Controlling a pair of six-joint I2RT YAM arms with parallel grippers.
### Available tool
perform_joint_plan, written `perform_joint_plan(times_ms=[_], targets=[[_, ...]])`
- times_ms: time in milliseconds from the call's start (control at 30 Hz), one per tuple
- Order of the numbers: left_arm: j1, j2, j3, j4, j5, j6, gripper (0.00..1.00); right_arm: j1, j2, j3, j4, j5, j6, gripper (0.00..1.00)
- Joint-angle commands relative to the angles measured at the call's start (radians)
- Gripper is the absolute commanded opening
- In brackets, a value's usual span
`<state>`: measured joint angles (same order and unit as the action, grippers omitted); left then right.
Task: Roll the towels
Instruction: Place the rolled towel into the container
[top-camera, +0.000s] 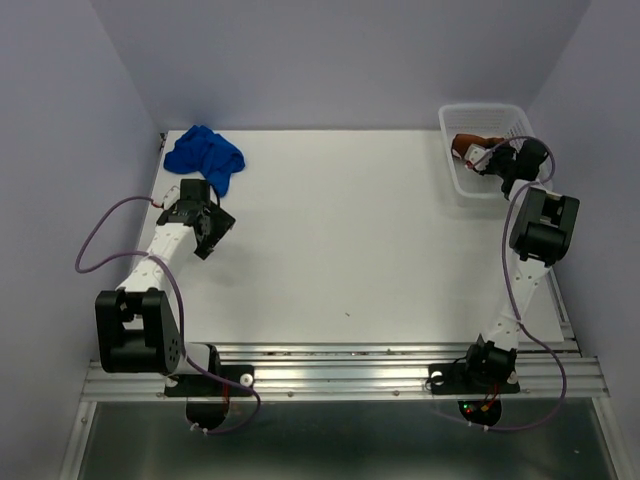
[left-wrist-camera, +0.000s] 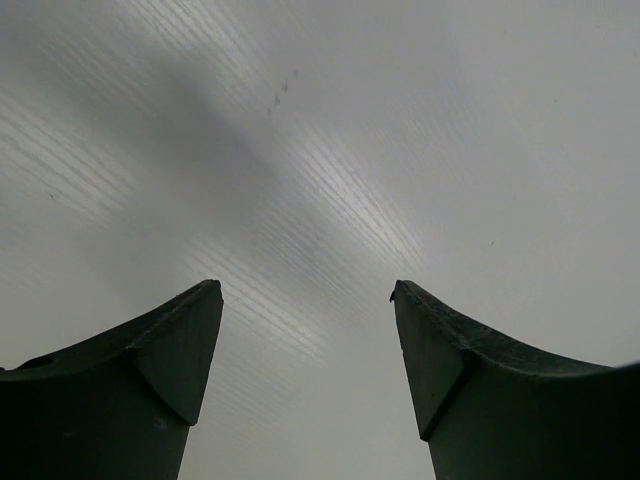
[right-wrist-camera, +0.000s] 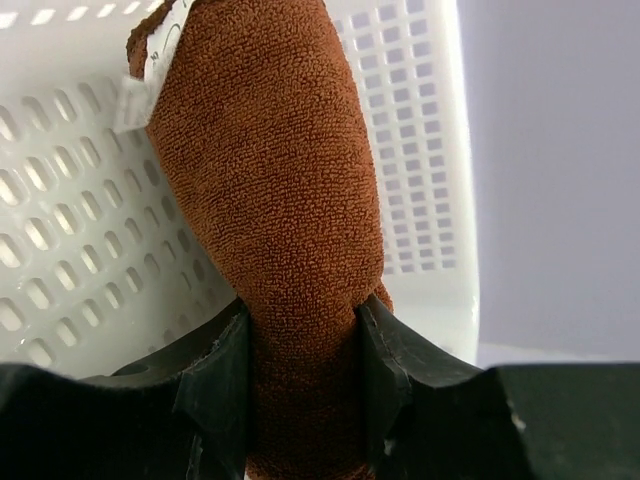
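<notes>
Towels, two: blue towel (top-camera: 205, 157), brown towel (right-wrist-camera: 270, 200).

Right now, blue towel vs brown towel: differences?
Place: blue towel lies on the table, far-left corner; brown towel is in the white basket, far right.
Shape: blue towel is a crumpled heap; brown towel looks bunched into a roll.
Contact: blue towel untouched, left fingers open over bare table; brown towel pinched between the right fingers.
Both: small towels.
</notes>
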<state>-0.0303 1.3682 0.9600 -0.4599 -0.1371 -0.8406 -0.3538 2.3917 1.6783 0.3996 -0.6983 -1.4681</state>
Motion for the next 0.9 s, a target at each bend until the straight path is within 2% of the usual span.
perform_joint_plan(times_ms=[0,100,133,167,300,367,433,467,500,733,867], targets=[[0.006,0.023,0.032,-0.008,-0.033,-0.006,0.80,-0.023,-0.005,0.106,-0.143,-0.085,-0.028,0.25],[0.006,0.034,0.037,-0.014,-0.033,-0.005,0.80,-0.024,-0.006,0.123,-0.179,-0.078,-0.024,0.32],[0.006,0.038,0.042,-0.014,-0.032,-0.002,0.80,-0.024,-0.011,0.126,-0.180,-0.075,-0.021,0.38],[0.006,0.040,0.045,-0.017,-0.032,-0.002,0.80,-0.024,-0.012,0.126,-0.182,-0.073,-0.018,0.57],[0.006,0.051,0.065,-0.028,-0.036,0.006,0.80,-0.024,-0.032,0.120,-0.160,-0.063,0.017,0.70],[0.006,0.058,0.072,-0.033,-0.035,0.009,0.80,-0.033,-0.048,0.116,-0.156,-0.064,0.035,0.71],[0.006,0.061,0.082,-0.037,-0.033,0.017,0.80,-0.033,-0.061,0.115,-0.154,-0.063,0.045,0.79],[0.006,0.065,0.085,-0.037,-0.030,0.017,0.80,-0.033,-0.075,0.107,-0.148,-0.063,0.061,0.94],[0.006,0.065,0.086,-0.037,-0.029,0.021,0.80,-0.033,-0.081,0.106,-0.151,-0.063,0.063,1.00],[0.006,0.072,0.105,-0.042,-0.009,0.043,0.80,-0.033,-0.158,0.066,-0.166,-0.107,0.117,1.00],[0.006,0.066,0.106,-0.040,0.005,0.052,0.80,-0.033,-0.218,0.031,-0.137,-0.136,0.208,1.00]])
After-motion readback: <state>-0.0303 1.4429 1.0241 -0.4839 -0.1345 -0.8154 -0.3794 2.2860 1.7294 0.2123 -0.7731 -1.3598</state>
